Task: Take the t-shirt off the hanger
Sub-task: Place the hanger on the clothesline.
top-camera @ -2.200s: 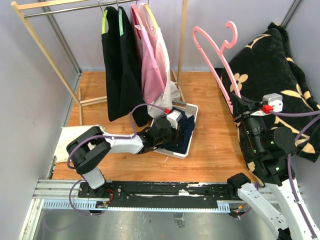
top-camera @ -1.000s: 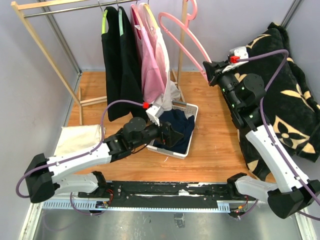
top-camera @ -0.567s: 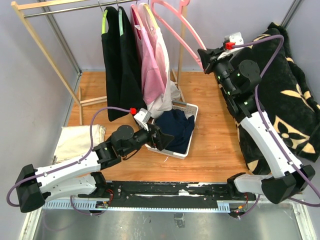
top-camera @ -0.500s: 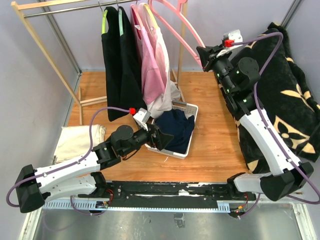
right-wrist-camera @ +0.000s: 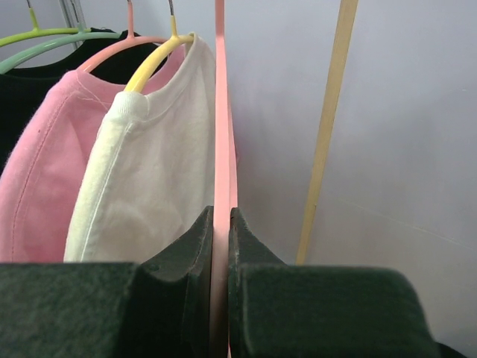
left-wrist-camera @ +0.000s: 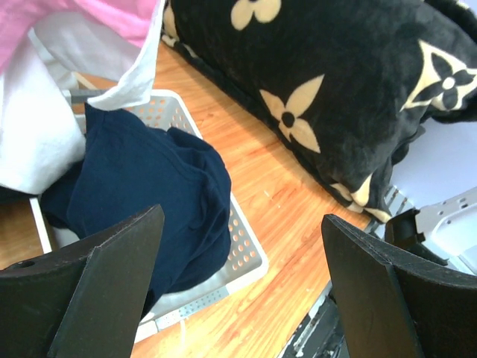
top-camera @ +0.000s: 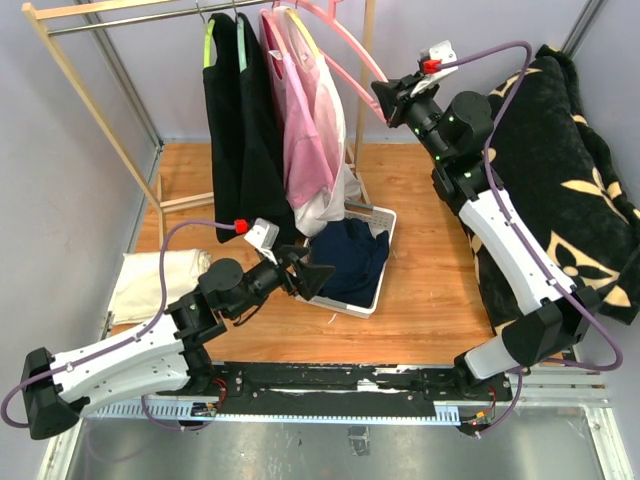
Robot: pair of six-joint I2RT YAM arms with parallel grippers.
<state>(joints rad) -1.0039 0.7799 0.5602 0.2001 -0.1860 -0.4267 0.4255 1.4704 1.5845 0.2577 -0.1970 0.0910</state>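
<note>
- Right gripper [top-camera: 387,98]: upper centre of the top view, jaws clamped on the bare pink hanger [right-wrist-camera: 221,112]. It is raised next to the rack rail [top-camera: 130,18], probably so the hook can go back among the hung garments.
- Navy t-shirt [top-camera: 350,255]: off the hanger, crumpled in the white basket [top-camera: 358,305], centre of the frame.
- Left gripper [top-camera: 308,275]: fingers wide apart and empty, just beside the basket's left edge; the shirt needs no holding.
- Task: judged nearly complete.

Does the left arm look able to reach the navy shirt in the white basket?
Probably yes: the open left pincer is beside the basket, with the navy shirt mostly uncovered.
</note>
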